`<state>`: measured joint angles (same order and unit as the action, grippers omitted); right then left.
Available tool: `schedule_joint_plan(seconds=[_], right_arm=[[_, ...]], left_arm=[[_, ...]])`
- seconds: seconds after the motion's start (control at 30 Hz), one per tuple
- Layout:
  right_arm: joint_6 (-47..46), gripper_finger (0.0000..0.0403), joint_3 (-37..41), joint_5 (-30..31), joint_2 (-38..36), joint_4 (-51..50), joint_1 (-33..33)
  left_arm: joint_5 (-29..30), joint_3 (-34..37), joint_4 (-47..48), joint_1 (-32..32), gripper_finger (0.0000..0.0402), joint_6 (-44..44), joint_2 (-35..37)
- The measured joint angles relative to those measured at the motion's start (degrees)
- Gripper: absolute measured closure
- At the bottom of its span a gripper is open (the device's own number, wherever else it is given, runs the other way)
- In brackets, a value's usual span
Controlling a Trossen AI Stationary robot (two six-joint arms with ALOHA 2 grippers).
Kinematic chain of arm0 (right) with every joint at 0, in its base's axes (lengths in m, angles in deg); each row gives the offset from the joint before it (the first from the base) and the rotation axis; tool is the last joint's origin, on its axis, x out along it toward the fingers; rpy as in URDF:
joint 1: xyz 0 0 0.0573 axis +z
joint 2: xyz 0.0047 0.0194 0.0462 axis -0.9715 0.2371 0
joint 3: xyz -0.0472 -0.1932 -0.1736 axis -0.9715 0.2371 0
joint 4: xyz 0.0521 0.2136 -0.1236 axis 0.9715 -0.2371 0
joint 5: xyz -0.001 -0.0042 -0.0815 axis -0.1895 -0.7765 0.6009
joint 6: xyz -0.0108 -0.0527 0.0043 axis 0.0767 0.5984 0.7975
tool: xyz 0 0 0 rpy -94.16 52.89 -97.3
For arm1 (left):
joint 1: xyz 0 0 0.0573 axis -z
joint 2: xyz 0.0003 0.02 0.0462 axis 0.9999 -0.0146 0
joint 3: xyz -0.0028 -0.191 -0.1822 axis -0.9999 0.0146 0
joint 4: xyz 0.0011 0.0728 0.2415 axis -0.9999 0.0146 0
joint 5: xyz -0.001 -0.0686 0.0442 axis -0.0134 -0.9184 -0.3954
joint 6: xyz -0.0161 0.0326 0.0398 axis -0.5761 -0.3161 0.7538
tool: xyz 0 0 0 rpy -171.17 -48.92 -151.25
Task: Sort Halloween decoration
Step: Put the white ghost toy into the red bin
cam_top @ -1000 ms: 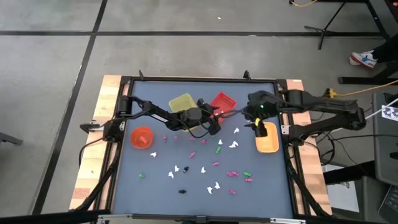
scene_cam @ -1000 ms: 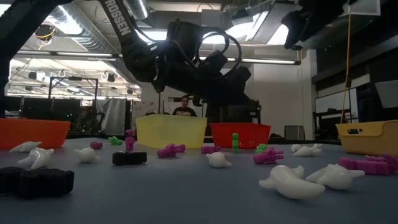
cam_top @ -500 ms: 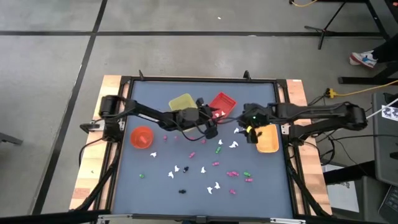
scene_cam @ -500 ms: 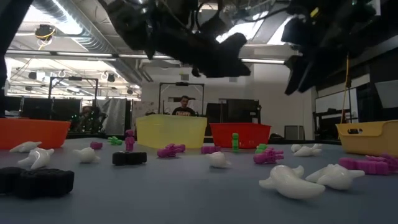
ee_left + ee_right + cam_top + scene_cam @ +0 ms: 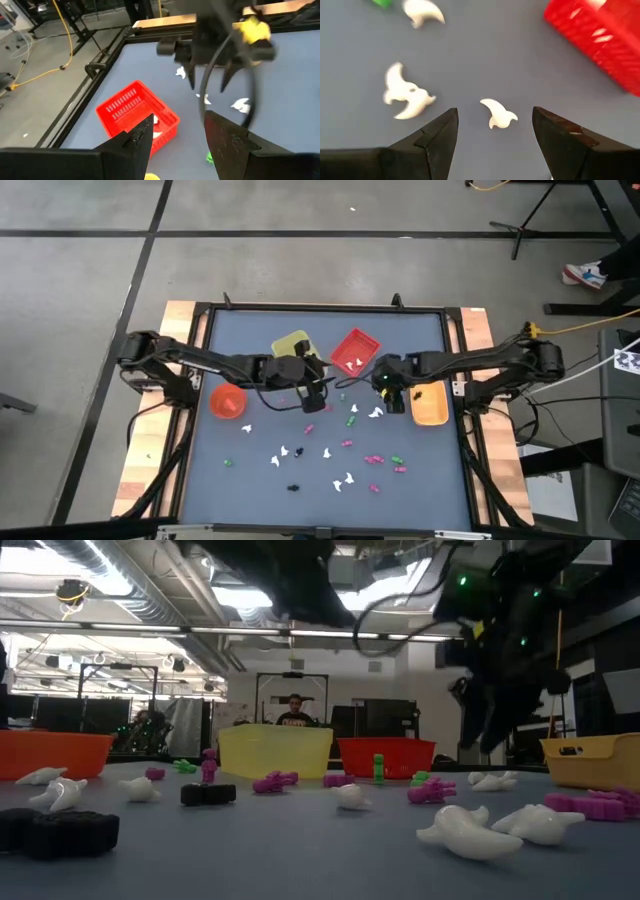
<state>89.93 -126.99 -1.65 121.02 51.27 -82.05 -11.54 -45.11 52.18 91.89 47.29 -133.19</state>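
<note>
Both arms have shifted since the earlier frames: the right gripper [image 5: 495,150] has dropped lower between the orange tray [image 5: 431,410] and the red bin [image 5: 355,348], jaws partly open and empty. One white trinket [image 5: 498,113] lies directly ahead between them, long axis across the gap, just beside that bin. Three more white trinkets are visible nearby. The left gripper [image 5: 177,137], jaws partly open and empty, hovers beside the bin over the tabletop [image 5: 250,470].
</note>
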Motion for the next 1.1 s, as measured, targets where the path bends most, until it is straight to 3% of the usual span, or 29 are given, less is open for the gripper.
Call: schedule_joint_plan(seconds=[0.37, 0.53, 1.1], right_arm=[[0.71, 0.0150, 0.00, 0.53, 5.92, 2.30, -4.58], [1.79, 0.0150, 0.00, -3.36, 6.93, 2.07, -6.83], [1.75, 0.0150, -0.22, -4.75, 10.74, 3.20, -6.63]], left_arm=[[3.11, 0.02, 5.65, 4.76, 0.0241, -0.18, 3.56], [3.15, 0.02, 7.46, 5.39, 0.0241, -3.30, 3.56], [3.20, 0.04, 8.83, 5.35, 0.0241, -4.50, 3.56]])
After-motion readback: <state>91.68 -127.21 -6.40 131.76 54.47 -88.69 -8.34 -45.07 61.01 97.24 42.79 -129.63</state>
